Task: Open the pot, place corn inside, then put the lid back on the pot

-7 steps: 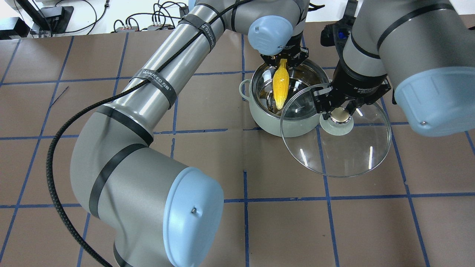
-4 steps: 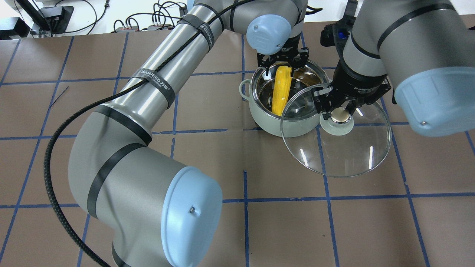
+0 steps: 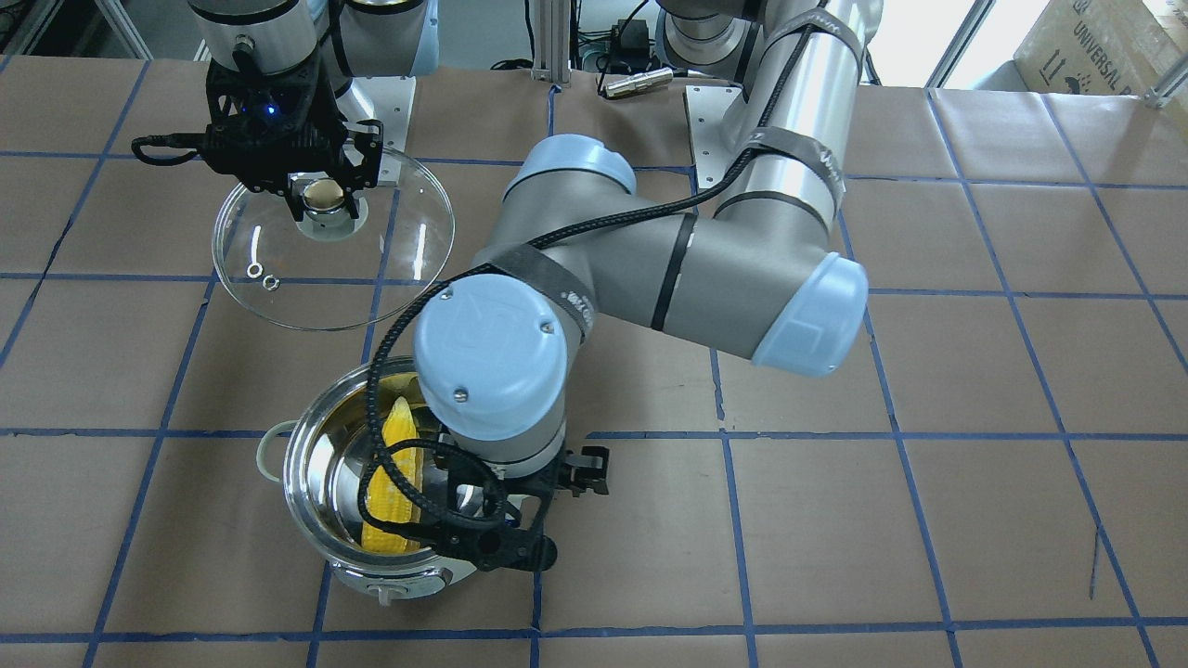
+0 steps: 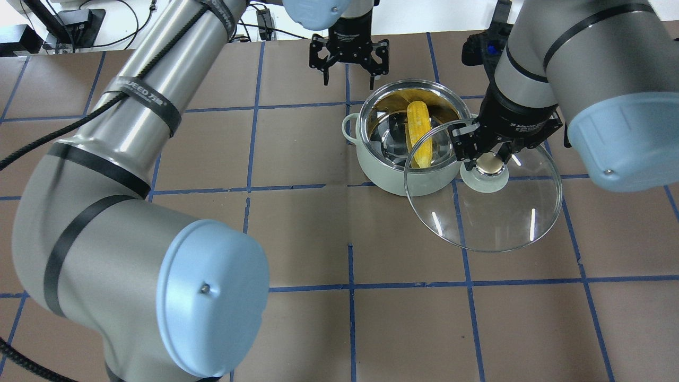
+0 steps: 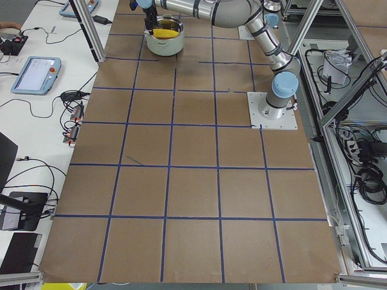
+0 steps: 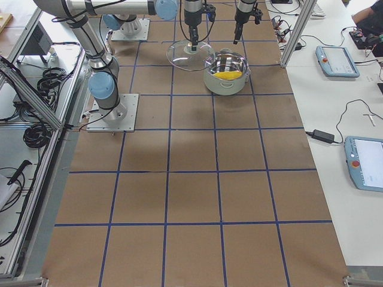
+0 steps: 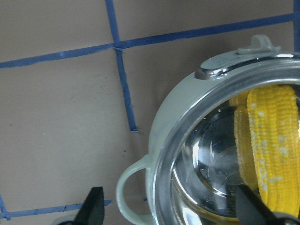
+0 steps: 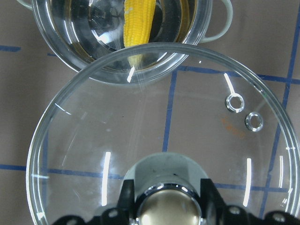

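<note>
Brown gridded table (image 4: 297, 233), lid (image 4: 504, 217) beside open pot (image 4: 377, 165)

White print runs along the black strap (image 4: 139, 95) round the left arm (image 4: 106, 154). The overhead view gives "UEED" and then two Chinese characters, with the start of the word wrapping out of sight. In the front-facing view a cardboard box (image 3: 1100, 42) in the top corner shows "UNIVERSAL" in dark capitals, and the frame edge cuts off the next word after "R". A line of white lettering sits on the right gripper's (image 4: 489, 162) black body, too small to read for sure.
</note>
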### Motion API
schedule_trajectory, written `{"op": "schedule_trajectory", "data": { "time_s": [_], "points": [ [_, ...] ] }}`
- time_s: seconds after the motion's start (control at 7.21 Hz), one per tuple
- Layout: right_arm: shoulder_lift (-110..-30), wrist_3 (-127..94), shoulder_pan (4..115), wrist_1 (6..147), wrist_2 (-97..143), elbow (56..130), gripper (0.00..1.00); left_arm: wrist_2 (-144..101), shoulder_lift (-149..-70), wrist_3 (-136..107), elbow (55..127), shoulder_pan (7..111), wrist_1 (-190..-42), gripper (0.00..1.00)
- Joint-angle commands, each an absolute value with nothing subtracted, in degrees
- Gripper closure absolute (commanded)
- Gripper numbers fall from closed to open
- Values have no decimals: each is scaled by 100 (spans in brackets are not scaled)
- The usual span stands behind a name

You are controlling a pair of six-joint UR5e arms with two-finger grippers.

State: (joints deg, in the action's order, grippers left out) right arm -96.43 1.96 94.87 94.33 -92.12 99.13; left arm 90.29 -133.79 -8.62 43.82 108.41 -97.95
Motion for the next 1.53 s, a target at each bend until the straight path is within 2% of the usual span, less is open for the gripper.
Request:
{"op": "schedule_trajectory", "data": {
  "time_s": [0.0, 0.42, 0.83, 0.97, 1.39],
  "points": [
    [-9642, 202, 9466, 9439, -9211, 9905, 56, 9035, -12660, -545, 4997, 10373, -9879, 2],
    [-9615, 202, 9475, 9466, -9193, 9905, 56, 9026, -11097, -92, 7078, 9706, -9616, 2],
    [-9615, 193, 9475, 9457, -9185, 9896, 56, 9018, -9768, 105, 8547, 9151, -8872, 1],
    [-9615, 193, 9475, 9457, -9193, 9888, 56, 9009, -9556, 114, 8917, 9062, -8694, 1],
    [-9615, 185, 9483, 9457, -9202, 9853, 56, 9044, -9492, 10, 8930, 9079, -8552, 0]
  ]
}}
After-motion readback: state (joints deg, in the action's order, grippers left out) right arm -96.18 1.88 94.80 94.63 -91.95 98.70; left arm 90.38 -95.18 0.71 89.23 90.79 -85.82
